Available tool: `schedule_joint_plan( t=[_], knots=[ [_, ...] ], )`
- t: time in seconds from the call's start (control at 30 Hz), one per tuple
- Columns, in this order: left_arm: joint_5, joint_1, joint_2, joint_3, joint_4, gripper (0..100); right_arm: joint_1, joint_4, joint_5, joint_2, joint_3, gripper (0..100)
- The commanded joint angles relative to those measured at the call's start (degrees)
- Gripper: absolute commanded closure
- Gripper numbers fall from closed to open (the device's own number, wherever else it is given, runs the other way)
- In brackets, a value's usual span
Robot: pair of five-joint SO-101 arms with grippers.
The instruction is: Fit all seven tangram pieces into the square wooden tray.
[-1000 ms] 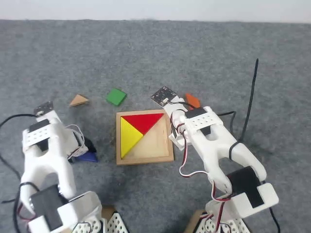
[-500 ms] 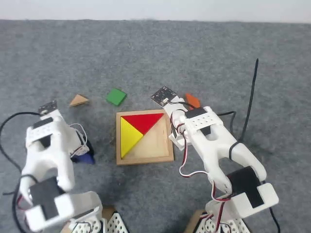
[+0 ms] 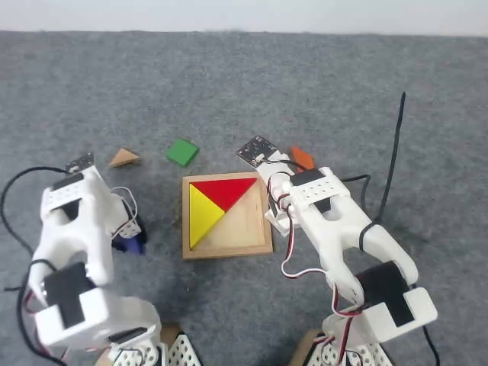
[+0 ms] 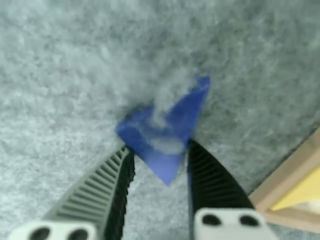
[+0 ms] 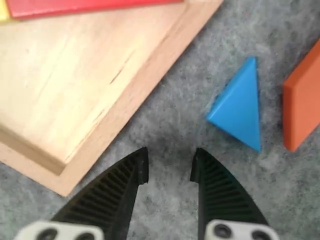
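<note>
Fingers (image 4: 210,180) of the left gripper (image 4: 160,150) pinched the dark blue triangle (image 4: 165,127) at one corner, its body pointing away from them, just off the left edge of the wooden tray (image 3: 229,250), nearer this arm.

**Arm and Gripper Condition**

Left arm (image 3: 72,229): stands at the left of the bench, wrist angled down and forward. Left gripper (image 4: 159,150): ribbed fingers (image 4: 117,175) closed against both edges of one corner of a dark blue triangle (image 4: 165,125).

Right arm (image 3: 335,229): extends forward from its base at the right, wrist pitched down. Right gripper (image 5: 169,157): fingers (image 5: 130,180) parted with a gap between the tips, nothing between them, held low over the bench.
</note>
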Motion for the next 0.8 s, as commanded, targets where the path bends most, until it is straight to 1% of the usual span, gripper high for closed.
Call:
schedule_joint_plan(
  t=[0.0,0.27,0.47,0.6,0.77],
  knots=[
    [0.8,-0.3,-5.6,2.9,-2.5,90,-0.4,0.8,0.6,-0.7,-2.8,84.3],
    [0.8,-0.5,-14.3,6.1,-3.5,90,-0.4,0.8,0.6,-0.7,-2.8,84.3],
    [0.4,-0.9,-16.5,5.8,-3.5,90,-0.4,0.8,0.6,-0.7,-2.8,84.3],
    [0.3,-6.5,-17.1,5.2,-3.6,90,-0.4,0.8,0.6,-0.7,-2.8,84.3],
    [0.5,-8.0,-17.1,4.6,-4.9,90,-0.4,0.8,0.6,-0.7,-2.8,84.3]
  ],
)
